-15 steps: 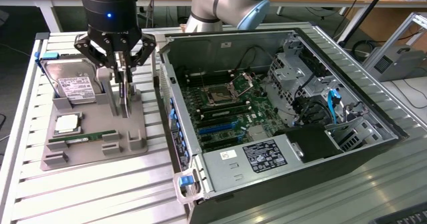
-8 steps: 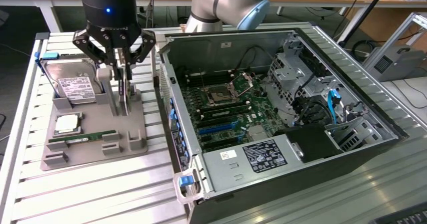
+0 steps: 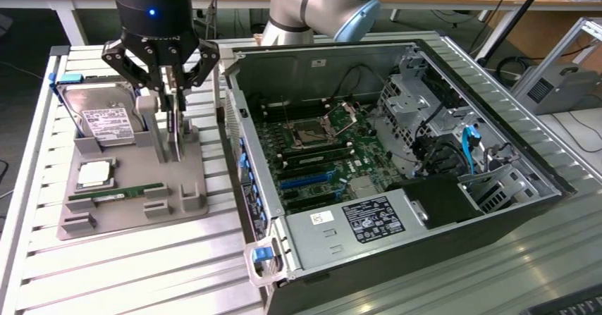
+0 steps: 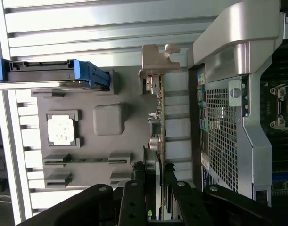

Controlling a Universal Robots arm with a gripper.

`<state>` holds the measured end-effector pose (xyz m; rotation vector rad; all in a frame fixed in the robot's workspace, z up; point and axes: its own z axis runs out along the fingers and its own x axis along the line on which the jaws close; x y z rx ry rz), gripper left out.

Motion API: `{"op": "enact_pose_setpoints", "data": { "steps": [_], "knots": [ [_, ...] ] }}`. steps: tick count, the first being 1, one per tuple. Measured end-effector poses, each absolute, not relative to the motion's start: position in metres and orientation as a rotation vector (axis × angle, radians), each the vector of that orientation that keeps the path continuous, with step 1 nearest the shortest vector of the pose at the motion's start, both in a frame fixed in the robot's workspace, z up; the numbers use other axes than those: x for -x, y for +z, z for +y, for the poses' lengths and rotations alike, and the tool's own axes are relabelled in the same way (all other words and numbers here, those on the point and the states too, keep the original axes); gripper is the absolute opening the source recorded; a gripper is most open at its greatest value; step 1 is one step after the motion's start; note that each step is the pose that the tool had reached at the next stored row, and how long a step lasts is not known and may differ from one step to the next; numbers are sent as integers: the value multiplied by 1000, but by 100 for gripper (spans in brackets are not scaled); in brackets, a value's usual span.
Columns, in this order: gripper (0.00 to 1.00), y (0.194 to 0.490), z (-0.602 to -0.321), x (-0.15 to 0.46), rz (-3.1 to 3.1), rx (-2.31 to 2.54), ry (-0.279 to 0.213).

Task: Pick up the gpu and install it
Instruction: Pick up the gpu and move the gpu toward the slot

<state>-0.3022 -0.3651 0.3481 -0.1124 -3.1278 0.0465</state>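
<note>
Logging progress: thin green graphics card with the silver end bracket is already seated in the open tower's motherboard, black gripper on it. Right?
Not seated. The wrist view shows the green graphics card standing on edge in the grey fixture tray outside the open tower, not in the motherboard. The black gripper is on it, as you said.

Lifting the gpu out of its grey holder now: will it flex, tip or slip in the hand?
The gpu looks like a rigid board with a metal bracket, so probably stiff. Standing on its thin edge in the grey holder, it would likely tip if released. Exposed components suggest fragility; the hand grips its flat faces, so slipping seems unlikely.
</note>
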Motion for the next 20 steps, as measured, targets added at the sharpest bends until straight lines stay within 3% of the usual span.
{"op": "enact_pose_setpoints", "data": {
  "steps": [20],
  "knots": [
    [27, 355, -365, 302, -3128, 112, 47]
  ]
}}
